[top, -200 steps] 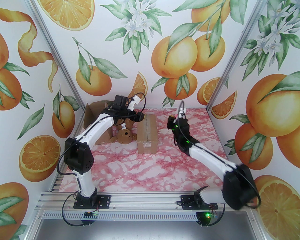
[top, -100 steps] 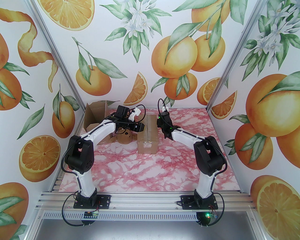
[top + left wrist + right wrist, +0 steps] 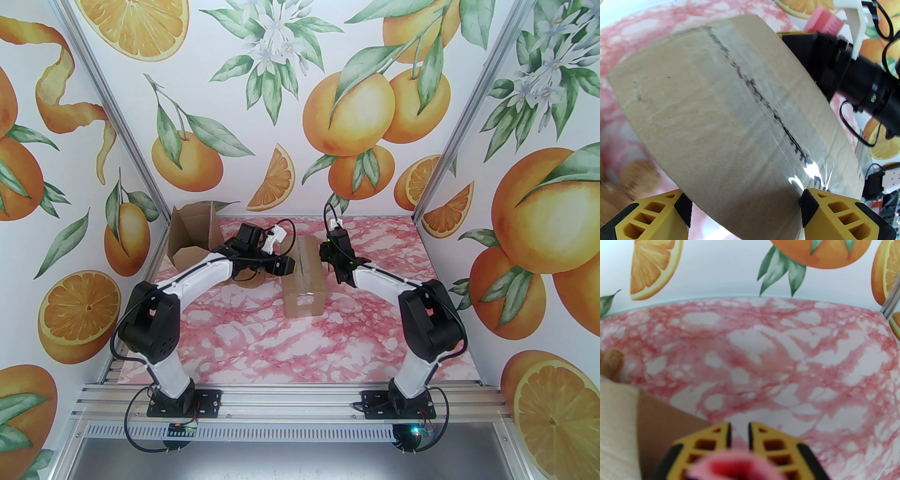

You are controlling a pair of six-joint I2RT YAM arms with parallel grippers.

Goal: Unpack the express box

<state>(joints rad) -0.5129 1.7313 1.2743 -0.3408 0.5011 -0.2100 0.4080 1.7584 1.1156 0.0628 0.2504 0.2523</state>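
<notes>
The taped cardboard box (image 3: 304, 276) lies in the middle of the tabletop (image 3: 300, 361). Its long side points away from the arms, tipped a little. The jagged tape line (image 3: 750, 82) runs along its top the same way.

The left pincer (image 3: 744, 196) is at the box's left long side. It is spread wide, with the box right at its fingertips. I cannot tell if they press on it.

The right pincer (image 3: 739, 427) is just beside the right long side, toward the far end. Its fingers are almost pressed together. A blurry pink thing (image 3: 733, 465) sits by them, and I cannot tell if they pinch it.

So the box lies between both pincers, and the left one is nearer. I think the top must open along the tape line, one flap to each side.
</notes>
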